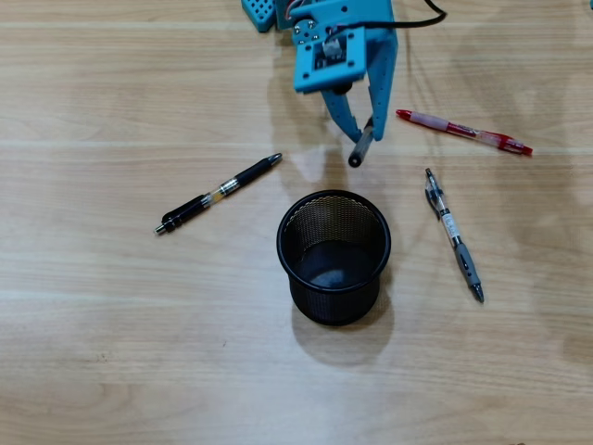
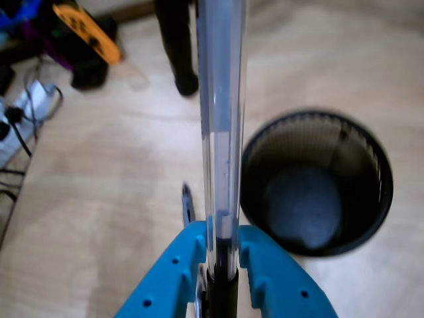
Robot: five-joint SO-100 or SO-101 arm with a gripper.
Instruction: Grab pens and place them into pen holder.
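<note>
- The blue two-finger tool [image 1: 363, 139] is clenched on a slim clear-and-dark pen [image 2: 222, 132]; in the wrist view the barrel runs up between the two blue fingers [image 2: 255, 265], and in the overhead view the pen hangs off the wooden surface [image 1: 111, 352].
- The round black wire-mesh pen holder [image 1: 334, 255] stands upright and empty, just in front of the held pen's lower end in the overhead view.
- Three pens lie flat outside it: a black pen with a yellow band [image 1: 218, 194] to its left, a red-and-clear pen [image 1: 463, 131] at upper right, and a grey-and-clear pen [image 1: 452, 232] to its right, all apart from the holder.
- Step in hand, as I judge it: carrying the first pen to the holder.
- The next move calls for bringing the pen's tip over the rim, inside the opening, then releasing; if released short, it would likely strike the rim or fall outside.
</note>
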